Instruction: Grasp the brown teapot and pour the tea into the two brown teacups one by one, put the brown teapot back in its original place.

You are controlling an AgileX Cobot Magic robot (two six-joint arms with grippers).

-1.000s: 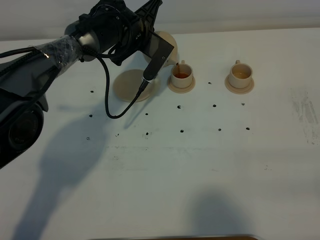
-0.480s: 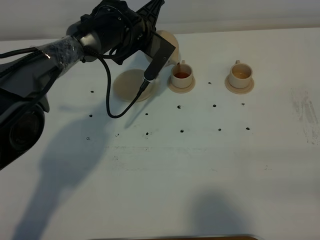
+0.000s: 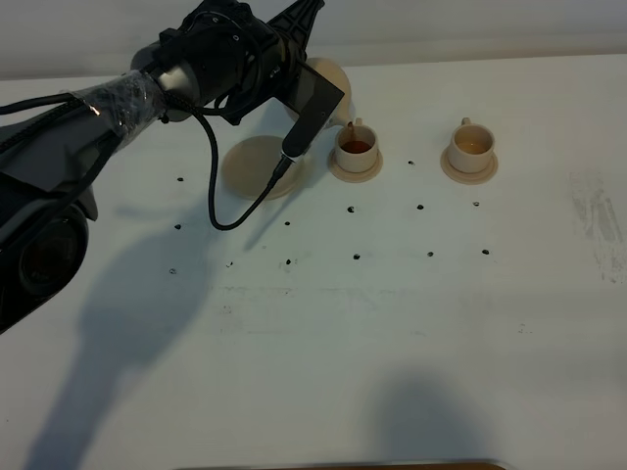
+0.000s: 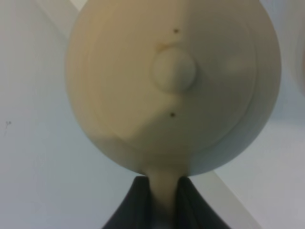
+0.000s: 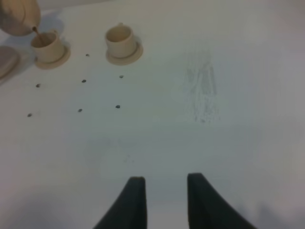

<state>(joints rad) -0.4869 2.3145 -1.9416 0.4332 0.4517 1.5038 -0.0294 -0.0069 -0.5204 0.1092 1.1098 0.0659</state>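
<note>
My left gripper [image 4: 164, 191] is shut on the loop handle of the brown teapot [image 3: 333, 80], holding it tilted in the air. The knobbed lid [image 4: 174, 70] fills the left wrist view. The spout hangs over the left teacup [image 3: 356, 147], which holds dark tea, and a thin stream runs into it in the right wrist view. The right teacup [image 3: 473, 145] stands on its saucer with no tea inside. The wide saucer [image 3: 257, 166], the original place, lies bare under the arm. My right gripper [image 5: 164, 181] hovers over bare table, fingers apart with nothing between them.
Small dark dots [image 3: 355, 257] mark the white table [image 3: 392, 333] in rows in front of the cups. A black cable [image 3: 220, 206] loops down from the left arm over the wide saucer's near side. A scuffed patch [image 3: 600, 220] lies at the far right.
The left arm and teapot have shifted very slightly over the left teacup. Nothing else has moved.
</note>
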